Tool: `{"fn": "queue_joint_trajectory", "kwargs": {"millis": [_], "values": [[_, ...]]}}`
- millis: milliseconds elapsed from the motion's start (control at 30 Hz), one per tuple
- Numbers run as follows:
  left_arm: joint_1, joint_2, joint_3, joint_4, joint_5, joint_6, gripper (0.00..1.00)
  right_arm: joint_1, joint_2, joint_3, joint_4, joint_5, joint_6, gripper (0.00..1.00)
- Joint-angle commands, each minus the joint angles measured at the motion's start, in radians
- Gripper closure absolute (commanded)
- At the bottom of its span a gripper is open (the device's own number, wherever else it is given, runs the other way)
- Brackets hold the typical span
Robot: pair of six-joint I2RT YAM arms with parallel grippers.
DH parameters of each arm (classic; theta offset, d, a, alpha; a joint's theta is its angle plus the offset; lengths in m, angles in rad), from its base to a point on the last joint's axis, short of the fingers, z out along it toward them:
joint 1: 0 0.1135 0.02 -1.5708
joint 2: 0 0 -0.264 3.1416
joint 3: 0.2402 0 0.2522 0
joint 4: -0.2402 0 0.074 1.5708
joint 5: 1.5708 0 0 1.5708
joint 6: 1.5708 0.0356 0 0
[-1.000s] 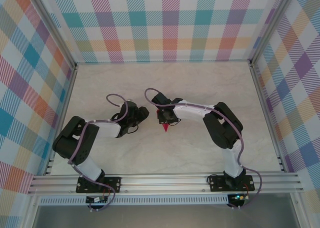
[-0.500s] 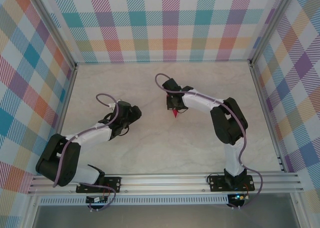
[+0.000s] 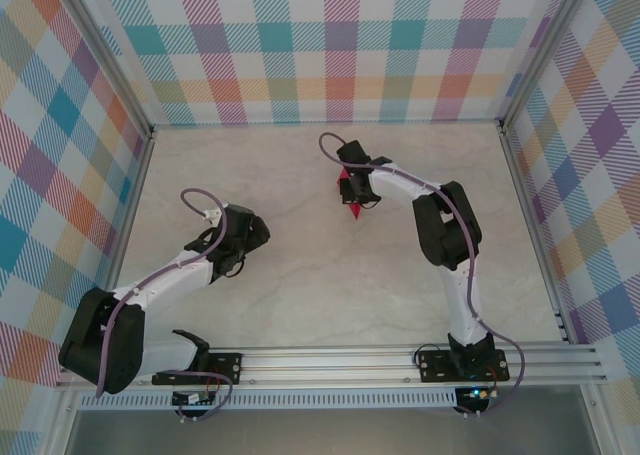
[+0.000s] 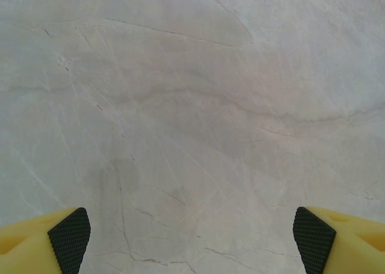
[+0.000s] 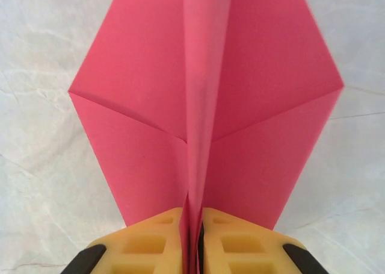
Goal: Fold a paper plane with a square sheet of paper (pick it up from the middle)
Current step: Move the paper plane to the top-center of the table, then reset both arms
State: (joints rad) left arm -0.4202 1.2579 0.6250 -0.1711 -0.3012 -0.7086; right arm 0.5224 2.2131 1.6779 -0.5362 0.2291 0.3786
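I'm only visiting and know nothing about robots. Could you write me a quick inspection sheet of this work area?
Surface: pale marbled table, faintly veined.
Job's things: crimson-pink paper plane, folded, with creased wings spread either side of a centre fold.
Clutter: nothing seen.
Grippers: left gripper open, holding nothing, over the table; right gripper shut on the paper plane at its centre fold.
Cables: purple cables run along both arms and loop near the wrists.
Surroundings: pastel plaid walls; metal rail at the near edge.
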Motion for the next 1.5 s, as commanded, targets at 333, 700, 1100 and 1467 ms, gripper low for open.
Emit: {"fn": "queue_joint_trajectory", "kwargs": {"millis": [333,700,1100,1467], "values": [[0.027,-0.032,0.071,-0.089,-0.054,0.055,0.08,-0.009,-0.143,0.012,-0.046,-0.072,-0.019,0.64],[0.133,-0.109,0.105,-0.116,-0.114,0.174,0.0,-0.051,-0.551,-0.278,0.068,0.101,0.007,0.18],[0.264,-0.105,-0.081,0.272,-0.223,0.389,0.0,-0.26,-0.978,-0.846,0.385,0.423,0.024,0.0],[0.327,0.099,-0.198,0.734,0.02,0.667,0.0,-0.327,-0.88,-1.111,0.769,0.411,-0.198,0.0]]}}
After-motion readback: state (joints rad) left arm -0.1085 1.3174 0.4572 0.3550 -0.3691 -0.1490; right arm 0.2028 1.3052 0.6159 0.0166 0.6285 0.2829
